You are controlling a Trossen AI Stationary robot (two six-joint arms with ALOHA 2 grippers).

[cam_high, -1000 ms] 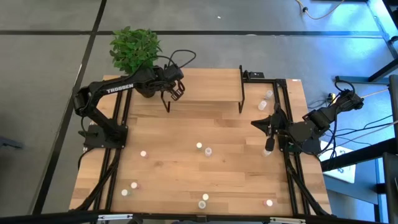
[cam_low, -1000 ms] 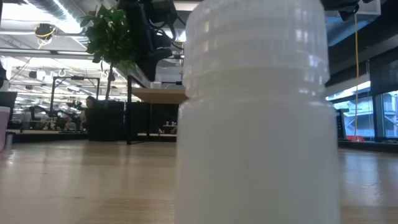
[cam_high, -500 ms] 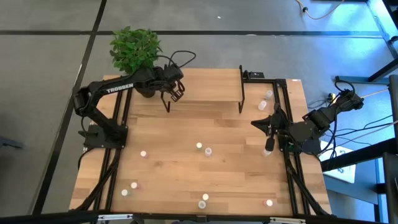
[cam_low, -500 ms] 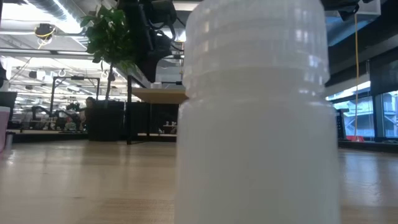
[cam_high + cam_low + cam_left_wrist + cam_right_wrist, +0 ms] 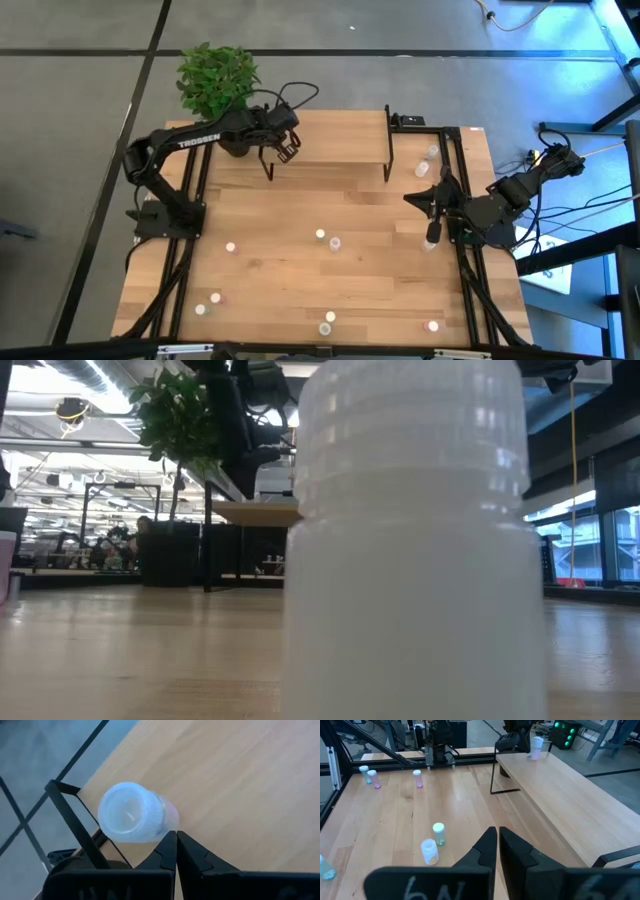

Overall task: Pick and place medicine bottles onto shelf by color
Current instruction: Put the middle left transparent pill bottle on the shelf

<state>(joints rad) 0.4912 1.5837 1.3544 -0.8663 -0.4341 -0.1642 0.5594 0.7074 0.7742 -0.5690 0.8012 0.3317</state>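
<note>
While the right hand (image 5: 432,232) waits at the right side of the desk (image 5: 300,270) with its fingers pressed together and nothing between them, the left hand (image 5: 287,146) hovers over the far left corner of the shelf (image 5: 340,135). Its fingers (image 5: 167,851) are also closed against each other and grip nothing. Just beyond their tips in the left wrist view, a white-capped bottle (image 5: 134,813) with a pinkish body stands on the light-wood board close to the corner of the black frame; the right wrist view shows that bottle (image 5: 536,746) on the shelf's far end, under the left arm. The other medicine bottles are scattered on the desk: two near the middle (image 5: 328,240), one pink-bodied toward the left (image 5: 230,246), several along the near edge (image 5: 327,323), and two at the far right beside the shelf (image 5: 427,160). One whitish bottle (image 5: 415,540) fills most of the low view. A potted plant (image 5: 215,80) stands at the far left corner.
</note>
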